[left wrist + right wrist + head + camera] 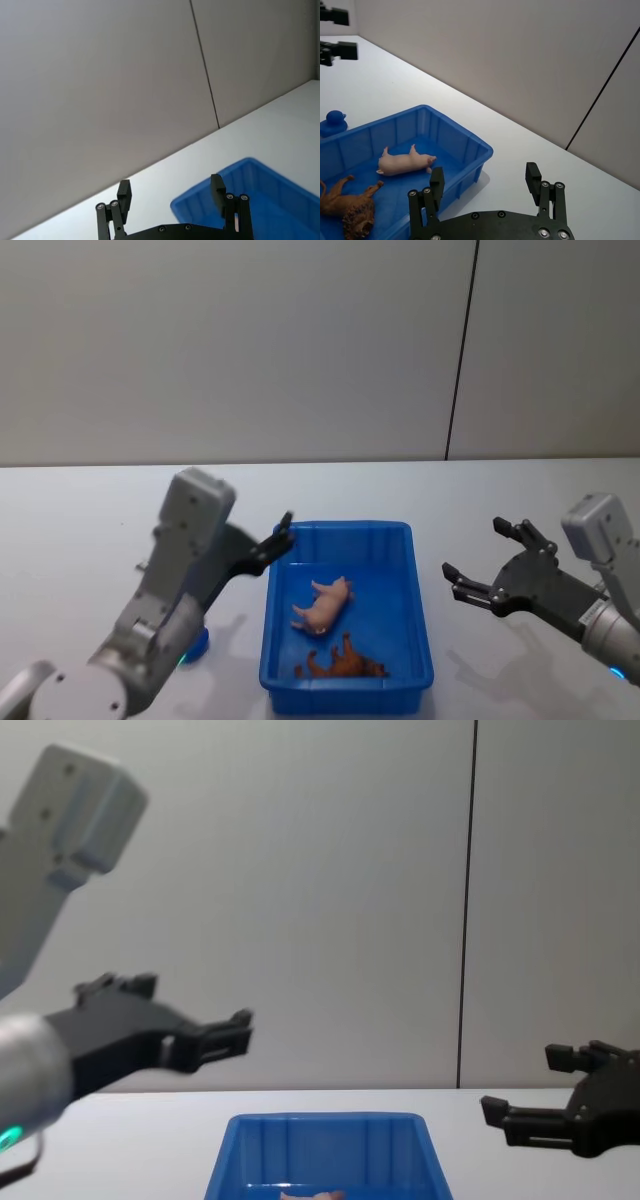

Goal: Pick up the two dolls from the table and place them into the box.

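Both dolls lie inside the blue box (pixel 340 528): the pale pink one (pixel 325 606) on its side in the middle, the brown one (pixel 345 664) against the near wall. The right wrist view shows the pink doll (pixel 402 162), the brown doll (pixel 347 205) and the box rim (pixel 455 125). My left gripper (pixel 280 537) hovers open above the box's far left corner, holding nothing; the box lies mostly to the right of its spread fingers. My right gripper (pixel 472 547) hangs open and empty over the table (pixel 80 510), right of the box.
A small blue toy duck (pixel 332 122) stands on the table left of the box, half hidden behind my left arm as a blue shape (pixel 196 642). A plain grey wall runs behind the table. In the chest view both grippers are raised above the table.
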Available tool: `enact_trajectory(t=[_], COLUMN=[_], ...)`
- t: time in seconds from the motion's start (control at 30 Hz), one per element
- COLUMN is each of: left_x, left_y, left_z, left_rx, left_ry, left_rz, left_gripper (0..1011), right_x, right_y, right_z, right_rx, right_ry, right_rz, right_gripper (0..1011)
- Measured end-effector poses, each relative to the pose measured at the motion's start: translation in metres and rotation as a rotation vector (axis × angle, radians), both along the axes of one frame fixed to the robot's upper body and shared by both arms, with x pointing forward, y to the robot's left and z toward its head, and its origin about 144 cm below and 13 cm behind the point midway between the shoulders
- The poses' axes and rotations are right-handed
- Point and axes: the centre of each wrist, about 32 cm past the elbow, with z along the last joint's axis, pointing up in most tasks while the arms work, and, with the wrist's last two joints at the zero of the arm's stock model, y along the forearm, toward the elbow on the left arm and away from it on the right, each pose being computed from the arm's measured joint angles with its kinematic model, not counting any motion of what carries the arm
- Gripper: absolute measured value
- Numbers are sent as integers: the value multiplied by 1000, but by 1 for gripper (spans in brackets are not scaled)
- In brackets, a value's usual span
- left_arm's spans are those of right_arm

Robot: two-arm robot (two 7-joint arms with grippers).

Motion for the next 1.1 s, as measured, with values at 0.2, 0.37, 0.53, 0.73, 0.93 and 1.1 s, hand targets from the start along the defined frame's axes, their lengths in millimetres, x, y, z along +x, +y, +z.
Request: enact_trajectory(t=[0.2,0.37,0.53,0.73,0.93,1.1], left_x=[-20,-32,-39,-40,-37,-33], left_y=[14,24,33,43,52,61], left_z=[-12,-24,-35,-49,-62,-76], left_rx=[-10,-29,-46,-63,-69,-76], left_ry=[42,71,95,122,153,188], left_rz=[48,76,88,86,74,55], left_gripper=[1001,1001,1001,1001,1001,1001], right_x=[-1,-1,-1,-1,-2,-2], right_y=[-2,-2,-3,-3,-3,-4], right_z=[0,0,0,0,0,0], right_rx=[0,1,1,1,2,2], right_ry=[1,2,2,2,2,2], right_rz=[-3,-5,-5,-7,-7,-7], right_gripper=[1001,1001,1001,1001,1001,1001])
